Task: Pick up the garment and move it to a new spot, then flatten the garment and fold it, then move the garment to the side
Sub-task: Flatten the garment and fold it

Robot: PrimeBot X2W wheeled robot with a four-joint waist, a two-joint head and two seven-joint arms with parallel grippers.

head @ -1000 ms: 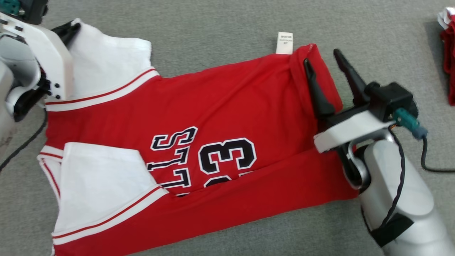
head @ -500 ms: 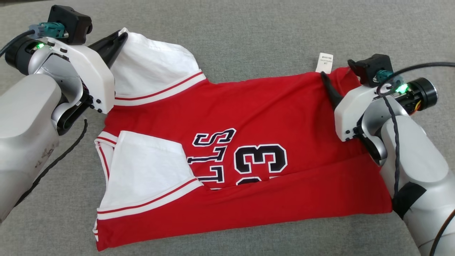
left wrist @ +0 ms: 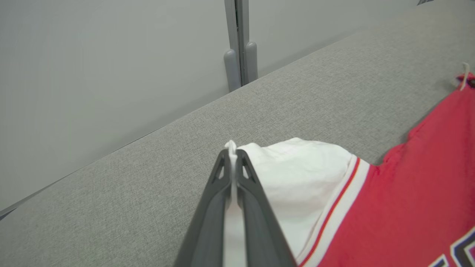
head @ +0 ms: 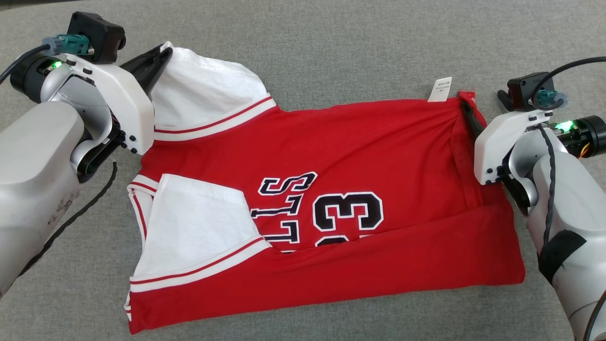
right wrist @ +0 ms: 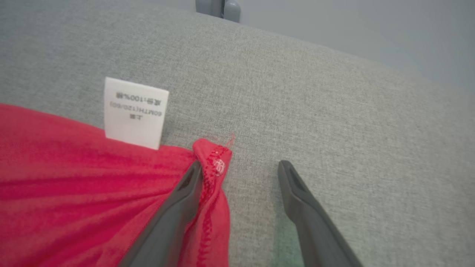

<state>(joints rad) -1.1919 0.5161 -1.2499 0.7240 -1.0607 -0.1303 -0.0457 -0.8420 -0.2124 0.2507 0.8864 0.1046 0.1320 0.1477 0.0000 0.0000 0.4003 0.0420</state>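
Garment (head: pixel 360 142) flat on grey surface (head: pixel 331 42), near long edge folded up over the numbers, spreading near-left of care label (right wrist: pixel 135 113). Right gripper (right wrist: pixel 239 167) just right of label: released, jaws wide, one finger on red hem corner, other on bare surface. Left gripper (left wrist: pixel 231 150) far left of label: clenched on white sleeve (head: pixel 203 94).

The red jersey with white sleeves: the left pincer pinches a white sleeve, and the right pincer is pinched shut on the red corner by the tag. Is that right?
Not quite. The right pincer is open: the right wrist view shows one finger against the jersey's red corner, the other apart. The left pincer does pinch a white sleeve.
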